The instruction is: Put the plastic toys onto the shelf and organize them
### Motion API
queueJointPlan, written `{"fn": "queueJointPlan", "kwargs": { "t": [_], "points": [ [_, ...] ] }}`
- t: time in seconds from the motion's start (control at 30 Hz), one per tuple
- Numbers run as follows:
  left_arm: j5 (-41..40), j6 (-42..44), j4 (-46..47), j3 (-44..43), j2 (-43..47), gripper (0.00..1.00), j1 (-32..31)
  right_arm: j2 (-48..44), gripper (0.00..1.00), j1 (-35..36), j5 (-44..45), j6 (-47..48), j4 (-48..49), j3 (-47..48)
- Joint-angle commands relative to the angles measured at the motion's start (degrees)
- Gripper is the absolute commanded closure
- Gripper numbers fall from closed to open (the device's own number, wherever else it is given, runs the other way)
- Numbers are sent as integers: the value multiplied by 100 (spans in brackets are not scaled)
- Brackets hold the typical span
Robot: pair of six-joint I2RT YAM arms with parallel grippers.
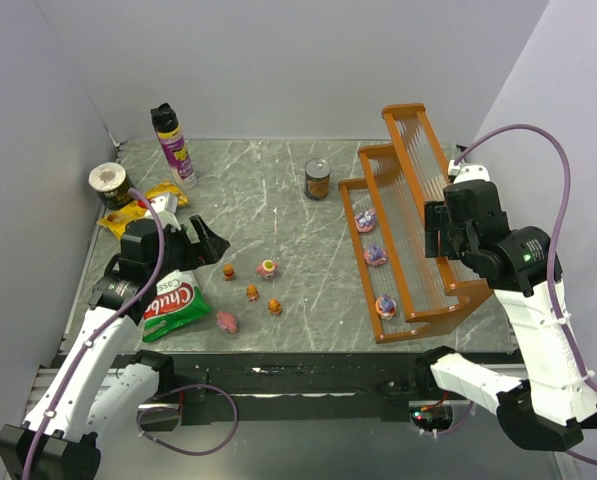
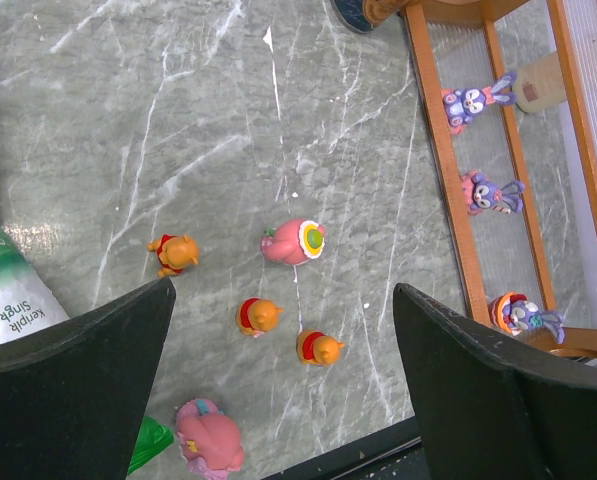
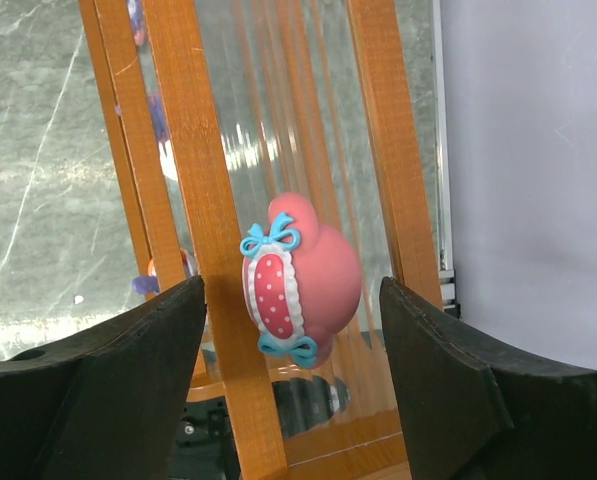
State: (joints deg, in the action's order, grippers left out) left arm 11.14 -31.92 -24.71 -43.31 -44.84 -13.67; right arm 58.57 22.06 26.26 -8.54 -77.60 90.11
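Nearest the arm bases, the left gripper [image 2: 283,292] hovers over the grey, marble-veined tabletop [image 1: 278,200], its blunt black jaws spread wide and holding nothing. Below them lie five loose plastic toys, all smooth and glossy. There are three small orange figurines [image 2: 258,315], a pink one with a round green-and-white end [image 2: 293,242], and a rounded pink one [image 2: 210,440] closest to the table's near edge. A crinkled green snack bag [image 1: 173,305] lies just beside the left jaw, and a yellow bag [image 1: 143,205] sits farther back.

On the right, the orange-brown shelf [image 1: 430,318] rises in steps, its wooden rails framing clear ribbed panels. Three purple long-eared figurines [image 2: 488,190] line its lowest tier, spaced apart. The right gripper [image 3: 290,290] hangs over a higher step with its jaws parted. Between them is a plump pink toy [image 3: 313,270] with blue bows and a red dotted panel. It lies on the ribbed panel, pressed against a rail, with a gap to each jaw. The arm hides which tier this is.

Farther back, a short metal can [image 1: 318,180] stands near the shelf's far corner. A tall spray can [image 1: 175,145] stands by the rear wall.
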Motion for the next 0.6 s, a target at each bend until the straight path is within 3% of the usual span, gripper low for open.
{"fn": "queueJointPlan", "kwargs": {
  "t": [0.0, 0.37, 0.57],
  "points": [
    [3, 72, 151, 16, 28, 4, 31, 23, 22, 0, 90, -69, -651, 279],
    [-24, 72, 142, 7, 63, 4, 31, 225, 17, -9, 169, -192, -721, 1008],
    [-76, 72, 133, 7, 81, 4, 31, 296, 16, 69, -551, 9, -169, 1395]
  ]
}}
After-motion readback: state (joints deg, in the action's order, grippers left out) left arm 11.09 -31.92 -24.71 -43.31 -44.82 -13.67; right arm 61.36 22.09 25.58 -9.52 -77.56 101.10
